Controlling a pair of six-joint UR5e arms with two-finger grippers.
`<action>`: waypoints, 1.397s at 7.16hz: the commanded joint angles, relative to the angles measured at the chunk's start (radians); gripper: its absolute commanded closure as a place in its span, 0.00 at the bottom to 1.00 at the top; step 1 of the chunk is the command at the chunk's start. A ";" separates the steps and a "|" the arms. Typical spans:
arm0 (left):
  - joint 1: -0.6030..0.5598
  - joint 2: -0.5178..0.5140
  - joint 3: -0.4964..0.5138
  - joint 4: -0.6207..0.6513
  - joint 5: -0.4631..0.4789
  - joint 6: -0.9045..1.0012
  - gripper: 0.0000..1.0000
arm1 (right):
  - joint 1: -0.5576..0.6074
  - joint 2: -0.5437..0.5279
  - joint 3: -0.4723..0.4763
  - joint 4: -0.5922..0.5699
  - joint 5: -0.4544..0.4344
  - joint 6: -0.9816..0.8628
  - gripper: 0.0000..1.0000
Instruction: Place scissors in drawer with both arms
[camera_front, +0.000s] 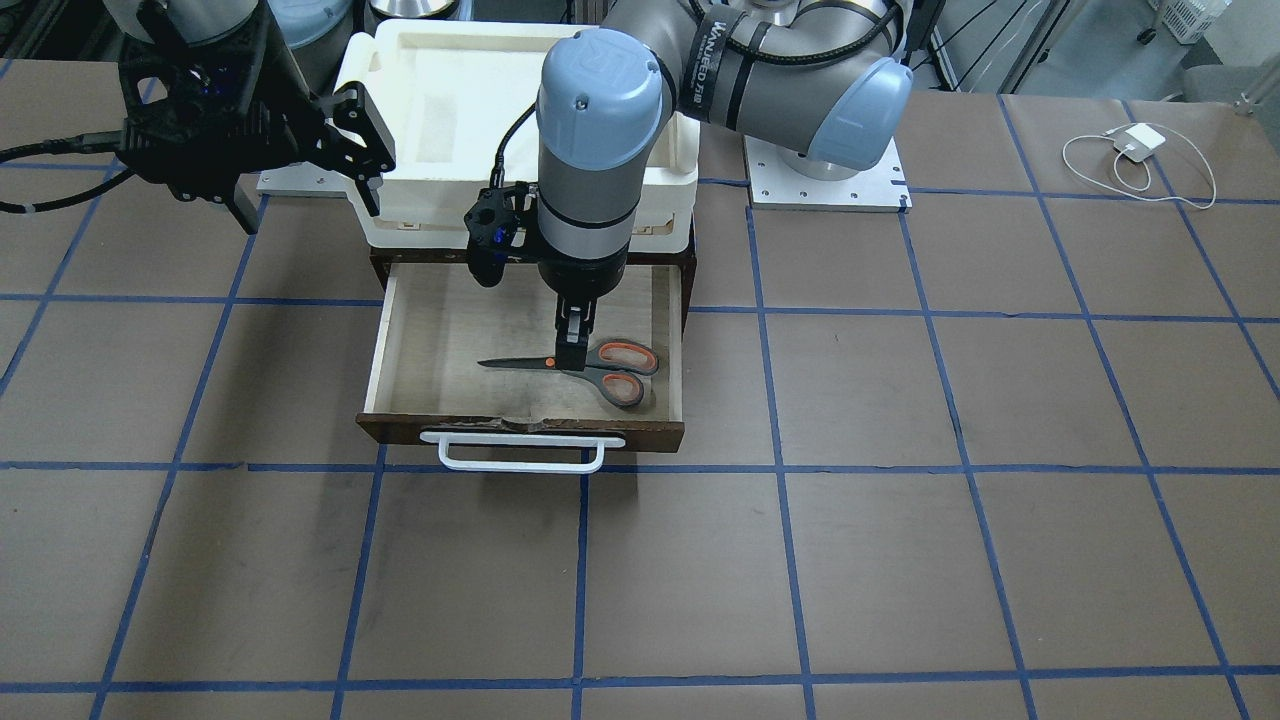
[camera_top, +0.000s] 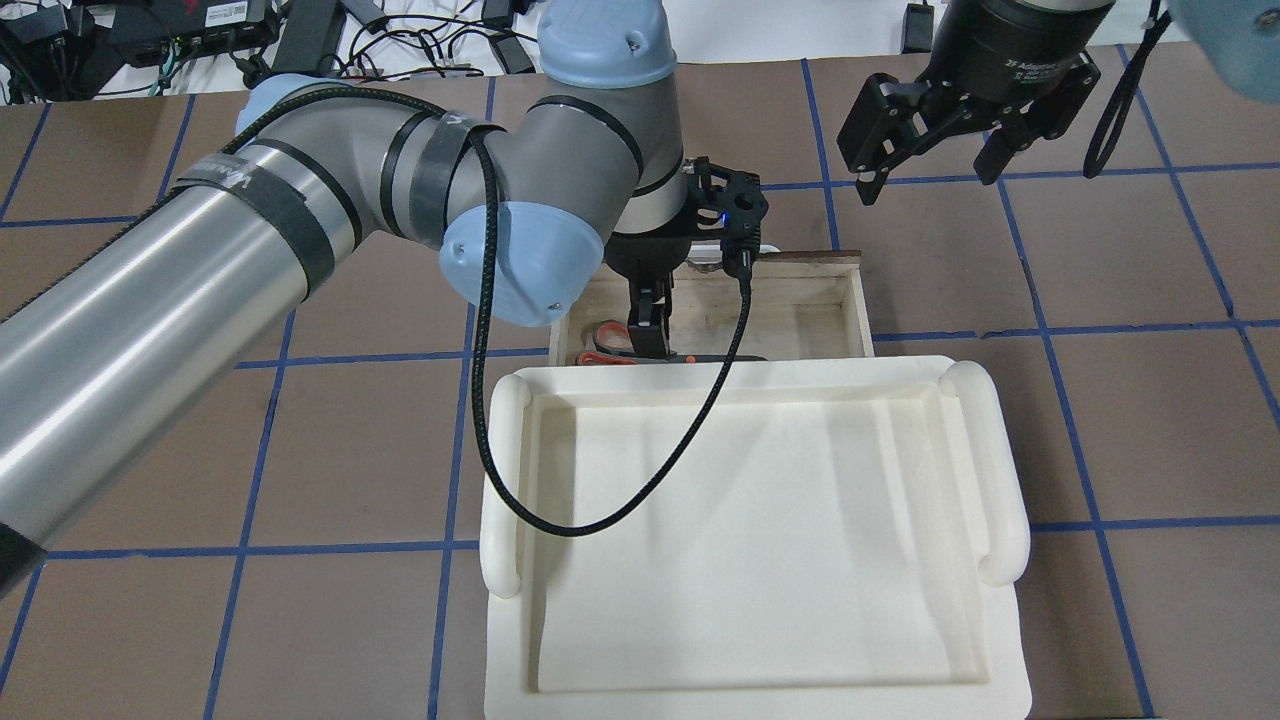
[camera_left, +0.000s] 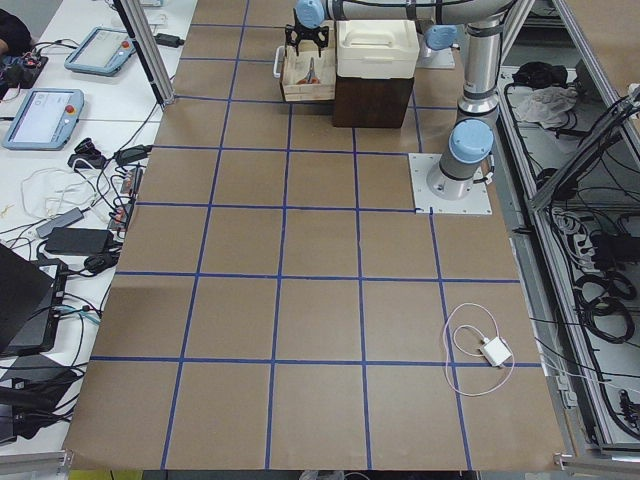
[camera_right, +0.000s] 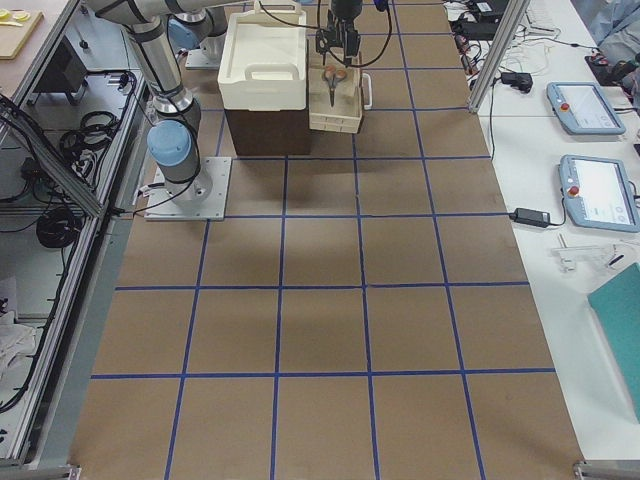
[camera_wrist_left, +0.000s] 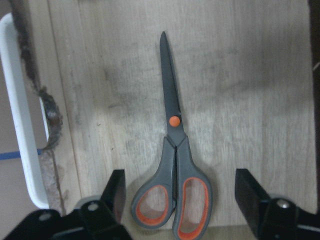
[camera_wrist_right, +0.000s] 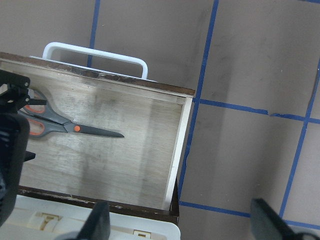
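Since the scissors lie flat on the pale floor of the open drawer, nothing grips them, and I judge the placing itself done. Their long axis runs side to side, parallel with the drawer front. The handle loops point toward my left and the blade tip toward my right. They sit in the left half of the drawer, nearer the front than the back.

My left gripper hangs directly over them, pointing straight down. Its fingers are spread wide and straddle the handle loops, with a gap showing on either side, so neither pad touches the grey plastic. The line between the pads crosses the long axis square, so a plain vertical lift should clear the scissors without dragging them.

My right gripper is also spread, holds nothing, and hovers high off the drawer's right side, well apart from the scissors. The white bar handle sits on the drawer's far face, away from my base, and the cream tray rests on the cabinet top above the drawer's back. The right arm has the freer path to that front, so I judge the push to close falls to it once the left is up and out.
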 joint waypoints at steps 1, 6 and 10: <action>0.049 0.058 0.018 -0.002 -0.008 -0.292 0.19 | 0.005 -0.001 0.000 0.000 0.000 0.001 0.00; 0.349 0.192 0.019 -0.046 0.007 -0.909 0.00 | 0.005 0.000 0.000 -0.002 0.000 0.000 0.00; 0.479 0.267 0.004 -0.228 0.132 -1.077 0.00 | 0.006 0.002 0.002 -0.002 0.000 0.000 0.00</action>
